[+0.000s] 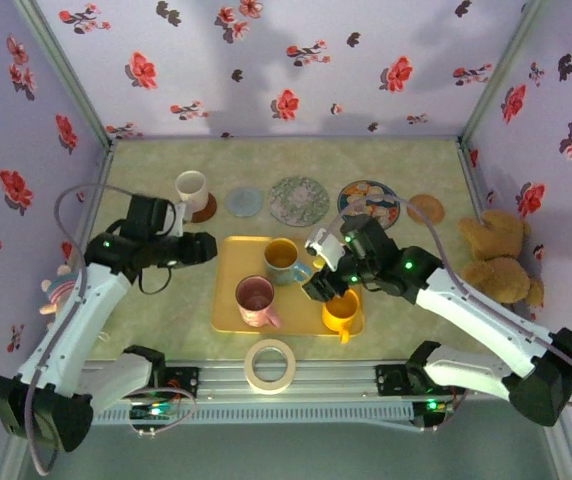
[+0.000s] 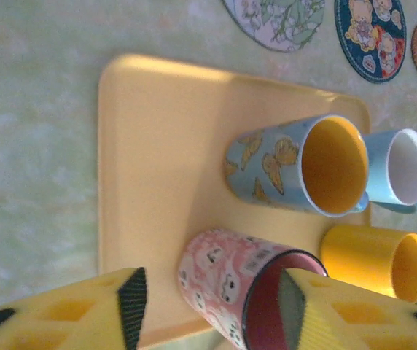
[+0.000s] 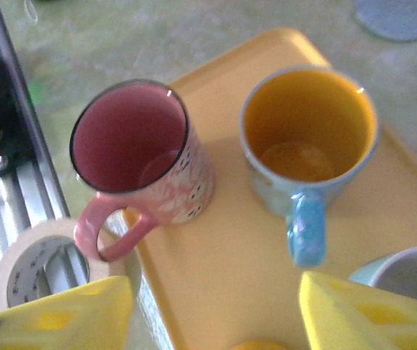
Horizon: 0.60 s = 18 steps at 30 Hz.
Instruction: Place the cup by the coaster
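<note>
Left tool (image 2: 212, 295) is seen partly spread, with nothing clamped between its black pads (image 2: 132, 295), so it's counted as released. In its wrist view the pink mug (image 2: 227, 284) is lined up behind the gap, with its rim partly hidden by one finger. From above, though, the tool is seen at the left edge of the yellow tray (image 2: 157, 146), apart from that mug.

Right tool (image 3: 216, 292) is parted fairly wide too, and bare tray is shown between its yellow fingers (image 3: 369, 313). A sliver of the yellow mug (image 1: 341, 312) is caught at the bottom edge of that wrist view, between the fingers. No contact can be made out, so nothing is gripped. From above it's seen over the tray's right side, just beside the yellow mug.

Four cups are stood on the tray:
- the pink mug, near-left
- the butterfly mug (image 1: 281, 258), further back
- a pale blue cup (image 2: 402, 168), just apart from the butterfly mug
- the yellow mug, near-right

A white mug (image 1: 190, 188) is already set on a brown coaster (image 1: 206, 210) at the far left of the bench (image 1: 146, 310). The rest of the row is laid out along the far side — grey-blue coaster (image 1: 245, 201), floral coaster (image 1: 299, 201), bear-print coaster (image 1: 368, 200), cork coaster (image 1: 426, 208).

A tape roll (image 1: 270, 365) is parked at the near edge, and a teddy bear (image 1: 496, 255) is sat off to the right.
</note>
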Available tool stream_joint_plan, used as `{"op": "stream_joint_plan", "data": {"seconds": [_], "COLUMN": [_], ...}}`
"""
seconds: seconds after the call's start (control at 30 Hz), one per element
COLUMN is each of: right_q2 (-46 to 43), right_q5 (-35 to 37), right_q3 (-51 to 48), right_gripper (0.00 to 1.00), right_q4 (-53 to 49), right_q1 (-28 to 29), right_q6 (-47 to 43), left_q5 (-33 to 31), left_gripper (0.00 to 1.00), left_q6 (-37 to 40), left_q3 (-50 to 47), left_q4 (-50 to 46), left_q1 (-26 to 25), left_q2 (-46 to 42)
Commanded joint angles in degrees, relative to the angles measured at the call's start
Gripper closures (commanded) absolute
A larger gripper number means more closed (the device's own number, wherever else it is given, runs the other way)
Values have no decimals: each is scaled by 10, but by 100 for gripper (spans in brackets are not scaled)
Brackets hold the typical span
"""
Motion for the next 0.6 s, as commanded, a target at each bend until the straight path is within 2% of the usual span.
{"op": "stream_joint_plan", "data": {"seconds": [0.0, 0.1, 0.17, 0.37, 0.43, 0.57], "right_q2": [-9, -6, 1, 21, 32, 65], "right_q5": [-11, -1, 3, 18, 31, 49], "right_q3": [-18, -28, -33, -59, -63, -63], "right_gripper": [47, 57, 69, 95, 100, 100], "right_q4": [5, 21, 29, 74, 93, 120], "right_q1": [18, 33, 41, 59, 67, 78], "right_q6": [23, 33, 40, 63, 70, 79], "left_q5": [17, 17, 19, 19, 25, 34], "left_gripper": [56, 69, 78, 88, 88, 96], "left_q6": [-62, -91, -106, -148, -159, -164], "left_q3": [-50, -88, -108, -168, -187, -204], "left_q4": [39, 56, 68, 126, 150, 166], "left_q1": [-25, -48, -64, -90, -93, -95], "left_q2": [-26, -35, -36, -37, -34, -16]}}
